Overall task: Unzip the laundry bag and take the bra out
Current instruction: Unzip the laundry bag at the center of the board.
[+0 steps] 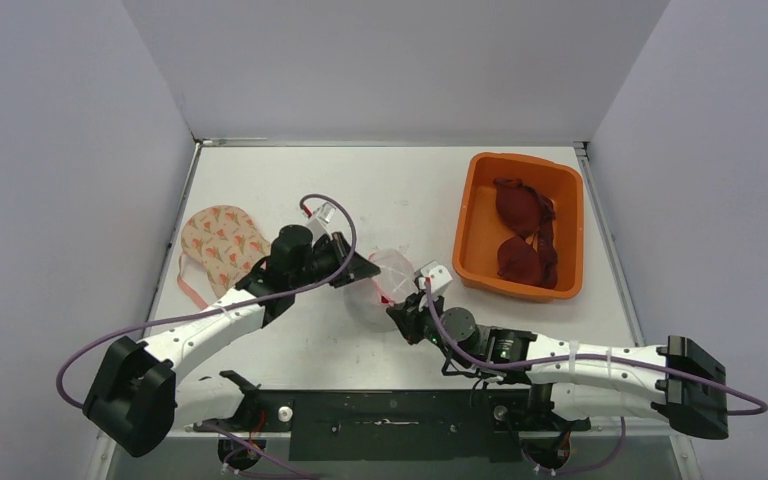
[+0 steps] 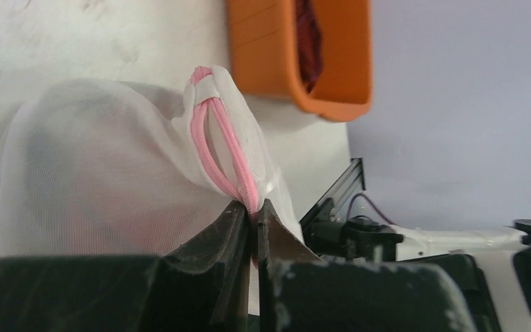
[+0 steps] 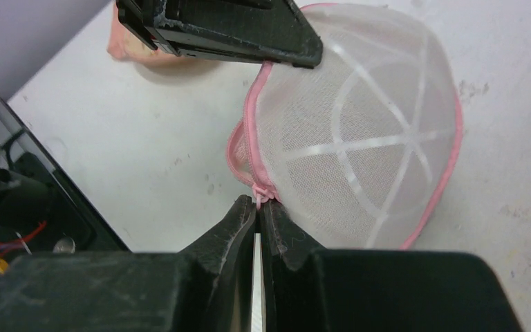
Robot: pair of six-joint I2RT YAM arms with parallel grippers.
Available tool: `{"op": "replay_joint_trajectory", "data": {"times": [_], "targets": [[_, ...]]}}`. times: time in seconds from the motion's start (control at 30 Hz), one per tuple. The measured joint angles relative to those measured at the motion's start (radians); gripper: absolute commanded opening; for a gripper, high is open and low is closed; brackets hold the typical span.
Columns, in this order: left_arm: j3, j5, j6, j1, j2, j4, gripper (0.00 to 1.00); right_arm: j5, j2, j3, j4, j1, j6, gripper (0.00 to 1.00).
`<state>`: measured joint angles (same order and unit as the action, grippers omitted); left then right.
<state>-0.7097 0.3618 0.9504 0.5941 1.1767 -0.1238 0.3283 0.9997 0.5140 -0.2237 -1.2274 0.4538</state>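
Sitting mid-table, the white mesh laundry bag (image 1: 392, 272) is a domed pouch edged in pink. Its mesh is see-through in the right wrist view, where white ribs show but no bra can be seen. The left gripper (image 2: 254, 211) is closed tight on the bag's pink trim (image 2: 228, 145), on the side facing the left arm. There the two pink edges stand slightly apart. On the bag's near side, the right gripper (image 3: 258, 207) has its fingers pressed together on the small zip pull (image 3: 261, 194), with a narrow gap showing between them below the tips.

To the right of the bag, well apart from it, an orange bin (image 1: 467, 215) holds dark red garments (image 1: 518, 205) lying along its length. To the left of the bag, beyond the left gripper, a peach patterned garment (image 1: 222, 240) with a pink strap lies flat on the white table (image 1: 410, 190). The left arm crosses between that garment and the bag, and the right arm is at the bag's near right side.
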Motion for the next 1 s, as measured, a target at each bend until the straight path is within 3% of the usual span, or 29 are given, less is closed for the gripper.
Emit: {"op": "replay_joint_trajectory", "data": {"times": [0.13, 0.27, 0.3, 0.33, 0.43, 0.57, 0.77, 1.0], "targets": [[0.119, 0.006, 0.008, -0.007, 0.024, -0.019, 0.0, -0.004, 0.031, -0.05, 0.0, -0.013, 0.029, 0.05], [0.134, 0.01, 0.004, -0.007, 0.023, -0.032, 0.01, -0.005, 0.046, -0.063, -0.011, -0.025, 0.051, 0.05], [0.134, 0.01, 0.002, -0.007, 0.019, -0.035, 0.08, -0.005, 0.047, -0.064, -0.015, -0.026, 0.056, 0.05], [0.134, 0.009, -0.001, -0.007, 0.015, -0.034, 0.27, -0.005, 0.048, -0.064, -0.018, -0.026, 0.059, 0.05], [0.133, 0.002, -0.014, -0.007, -0.012, -0.013, 0.56, -0.003, 0.051, -0.064, -0.034, -0.03, 0.067, 0.05], [0.133, -0.043, -0.014, -0.006, -0.101, 0.1, 0.73, -0.003, 0.062, -0.064, -0.059, -0.031, 0.076, 0.05], [0.138, -0.139, 0.034, -0.002, -0.307, 0.291, 0.76, -0.002, 0.082, -0.064, -0.075, -0.031, 0.076, 0.05], [0.23, -0.227, 0.229, 0.069, -0.469, 0.347, 0.75, -0.003, 0.114, -0.063, -0.08, -0.038, 0.074, 0.05]]}}
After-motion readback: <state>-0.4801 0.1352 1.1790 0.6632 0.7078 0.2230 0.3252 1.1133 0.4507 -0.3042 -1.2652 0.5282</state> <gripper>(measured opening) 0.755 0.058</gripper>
